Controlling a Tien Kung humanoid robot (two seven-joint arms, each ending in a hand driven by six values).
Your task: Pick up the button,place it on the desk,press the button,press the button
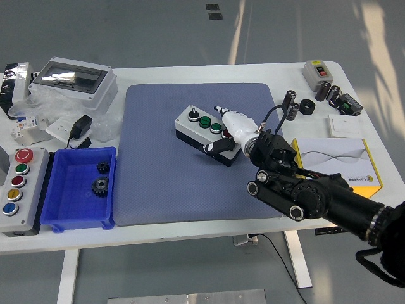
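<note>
Grey-topped and dark-sided, the button box carried a black knob, two green buttons and a red one and lay tilted on the blue mat of the white tabletop, where we saw our right hand resting on its right end, fingers extended flat, thumb against its side.

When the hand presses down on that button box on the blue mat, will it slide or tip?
Probably neither. The button box lies flat and low on the textured blue mat, which likely grips it. Its boxy shell looks rigid. The right hand at its right end might rock it slightly.
</note>
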